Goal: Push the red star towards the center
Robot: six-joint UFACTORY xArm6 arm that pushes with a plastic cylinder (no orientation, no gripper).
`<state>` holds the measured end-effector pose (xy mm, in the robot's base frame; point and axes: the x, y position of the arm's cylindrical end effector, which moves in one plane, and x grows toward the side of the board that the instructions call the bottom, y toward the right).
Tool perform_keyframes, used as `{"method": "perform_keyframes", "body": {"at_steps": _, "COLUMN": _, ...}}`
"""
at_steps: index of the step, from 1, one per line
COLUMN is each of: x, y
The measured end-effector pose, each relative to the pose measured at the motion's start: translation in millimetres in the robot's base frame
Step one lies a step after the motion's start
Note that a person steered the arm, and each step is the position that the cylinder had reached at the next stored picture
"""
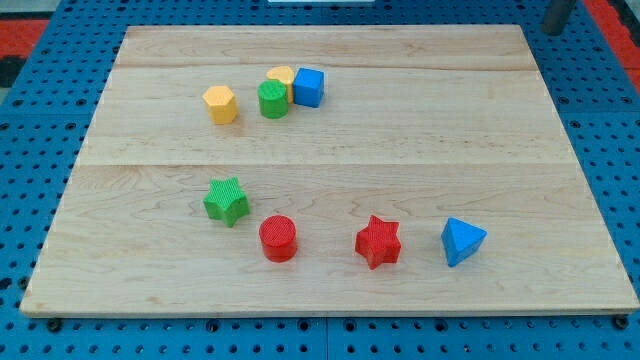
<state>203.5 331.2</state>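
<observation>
the red star (378,241) sits near the front edge, right of middle, between the red cylinder (278,238) and the blue triangular block (463,241). it looks light, stiff and slidey, so i'd push its near face. farther back, my tip is visible.

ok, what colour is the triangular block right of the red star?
Blue, clear in the camera view, at the red star's right near the view's bottom.

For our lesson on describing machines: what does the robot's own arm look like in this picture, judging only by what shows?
Very little shows. Only a short dark grey, round-sided piece is cut off at the view's top right, beyond the wooden board. It is probably the rod. My tip is its lower end; cables and markings cannot be made out.
</observation>
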Motion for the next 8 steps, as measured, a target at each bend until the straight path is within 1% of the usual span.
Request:
{"method": "perform_keyframes", "body": {"at_steps": 2, "x": 1.8, "y": 0.0}}
{"method": "perform_keyframes", "body": {"at_steps": 3, "x": 24.7, "y": 13.4}}
{"method": "perform_keyframes", "body": {"at_steps": 4, "x": 82.0, "y": 11.7}}
{"method": "perform_keyframes", "body": {"at_steps": 5, "x": 130.2, "y": -47.9}}
{"method": "perform_keyframes", "body": {"at_steps": 6, "x": 154.0, "y": -136.8}}
{"method": "perform_keyframes", "body": {"at_steps": 7, "x": 219.2, "y": -226.5}}
{"method": "perform_keyframes", "body": {"at_steps": 8, "x": 257.4, "y": -307.7}}
